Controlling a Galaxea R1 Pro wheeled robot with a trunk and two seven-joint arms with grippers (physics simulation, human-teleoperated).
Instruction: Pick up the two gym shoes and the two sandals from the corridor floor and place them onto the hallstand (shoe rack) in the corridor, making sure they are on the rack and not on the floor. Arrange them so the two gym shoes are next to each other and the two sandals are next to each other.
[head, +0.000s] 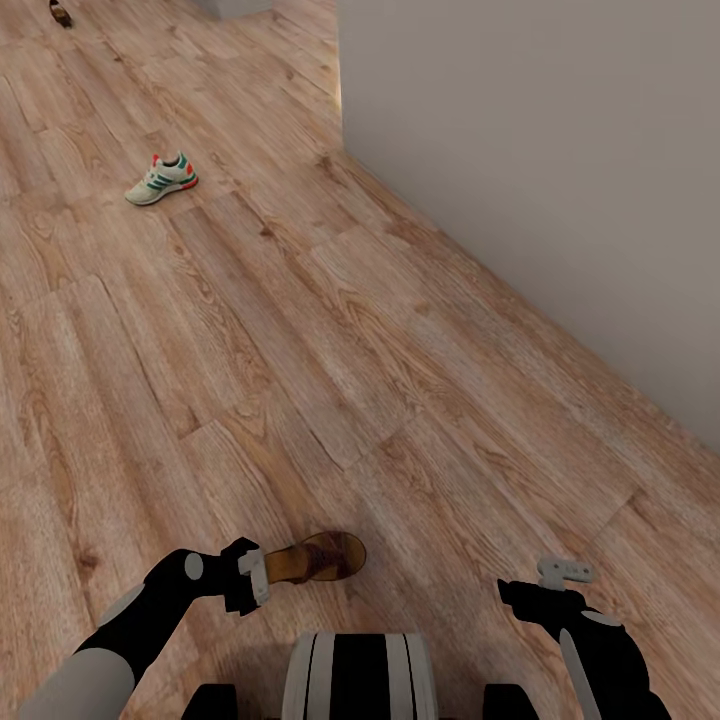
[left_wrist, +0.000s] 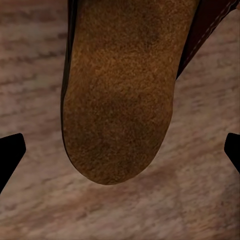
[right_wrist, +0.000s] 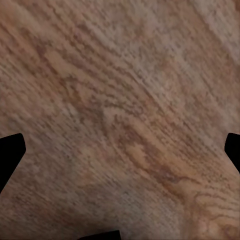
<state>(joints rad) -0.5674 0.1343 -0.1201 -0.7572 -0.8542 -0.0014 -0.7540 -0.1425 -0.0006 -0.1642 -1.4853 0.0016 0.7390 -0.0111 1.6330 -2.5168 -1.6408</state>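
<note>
The left gripper (left_wrist: 120, 150), fingers spread wide, hovers at the dark brown leather sandal (head: 318, 558), low centre; the right gripper (head: 560, 580) is empty; I judge grasping comes next; the white green-striped gym shoe (head: 160, 179) waits upper left.

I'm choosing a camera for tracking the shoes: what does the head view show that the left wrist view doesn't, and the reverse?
Head view alone: one gym shoe far ahead on the floor, a second dark sandal at the far edge, the grey wall, and the right claw. Left wrist view alone: the tan footbed's suede grain, close up. Both share the near sandal at the left claw and the corridor floor.
</note>
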